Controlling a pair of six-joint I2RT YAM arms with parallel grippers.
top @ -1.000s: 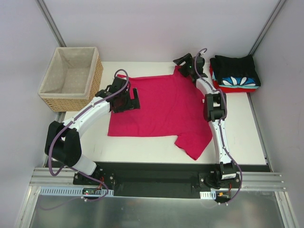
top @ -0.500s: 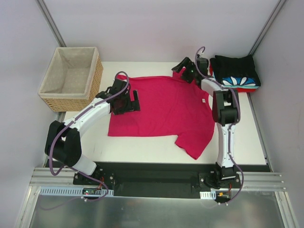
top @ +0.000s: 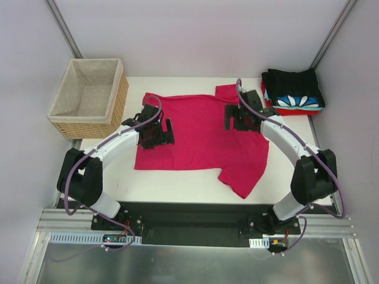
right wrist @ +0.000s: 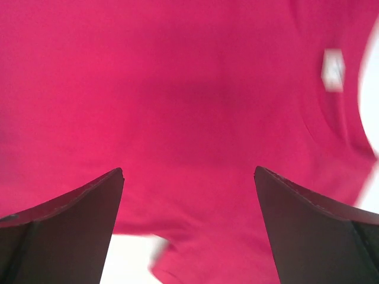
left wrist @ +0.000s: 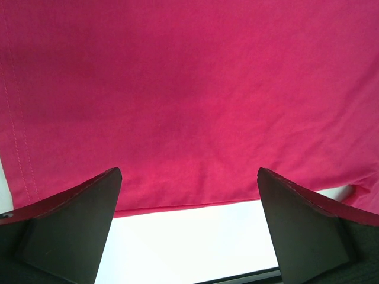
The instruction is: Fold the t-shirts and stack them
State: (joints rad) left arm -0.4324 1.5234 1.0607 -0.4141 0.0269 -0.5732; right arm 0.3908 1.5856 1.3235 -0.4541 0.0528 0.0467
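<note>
**Grippers spread above one flat tee, nothing held**

Item 1, nearest: the table (top: 296, 160), white, bore the crimson-pink t-shirt (top: 201, 139) laid open and flat across its middle. One short sleeve (top: 243, 183) pointed toward the near edge. The hem lay to the left and the collar end to the right. Judged to be spread out this way so that a fold could begin; no fold was yet made.

Item 2: the left gripper (top: 163, 131) hung over the left part of the shirt, by the hem. Its jaws stood wide apart with nothing between them. The wrist view showed only smooth cloth and the shirt's near edge below. Contact with the cloth could not be told.

Item 3, a little farther: the right gripper (top: 232, 118) hung over the collar end, its jaws equally wide and holding nothing. A pale neck label (right wrist: 333, 68) showed ahead of it. The pairing, one gripper at each end, suited a two-handed pick-up.

Item 4, far right corner: the stack of folded t-shirts (top: 293, 92), black over blue-white patterned over red, well apart from the flat shirt, presumably awaiting it.

Item 5, far left: the wicker basket (top: 89, 127), on the table.
</note>
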